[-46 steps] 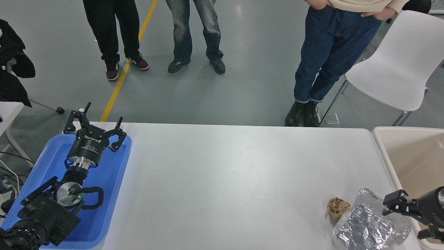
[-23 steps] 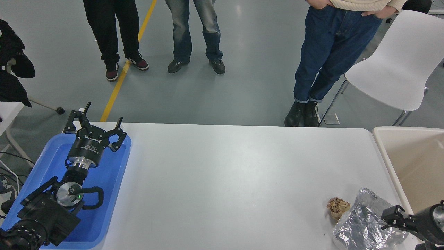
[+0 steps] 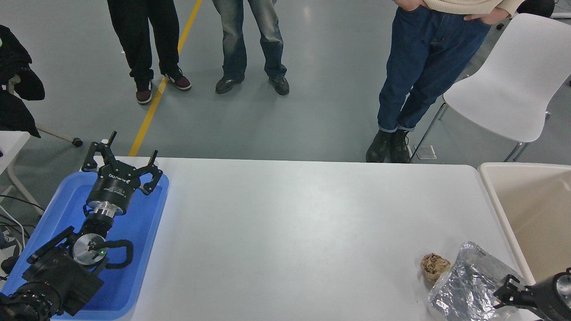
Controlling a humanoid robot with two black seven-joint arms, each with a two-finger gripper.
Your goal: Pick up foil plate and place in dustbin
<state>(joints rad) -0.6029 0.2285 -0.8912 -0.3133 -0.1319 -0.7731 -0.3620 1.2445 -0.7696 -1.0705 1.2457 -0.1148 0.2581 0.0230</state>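
The foil plate point(image 3: 473, 285), crinkled and silver, lies flat at the table's near right corner. The beige dustbin point(image 3: 495, 196) stands just off the table's right end, its tan inside facing up. My right gripper point(image 3: 511, 295) comes in low from the bottom right corner and sits at the plate's right rim, between plate and dustbin. Most of it is cut off by the picture's edge, and its hold on the plate cannot be made out. My left gripper point(image 3: 122, 158) is parked open over the blue tray at the lower left.
A small crumpled brown paper ball point(image 3: 435, 265) touches the plate's left edge. The blue tray point(image 3: 147, 223) lies at the table's left end. Three people stand beyond the far edge, and a white chair point(image 3: 513, 80) is at the upper right.
My right gripper has sunk down and back toward the picture's bottom right corner, along the plate's right rim. The plate, the paper ball and the left arm have stayed put.
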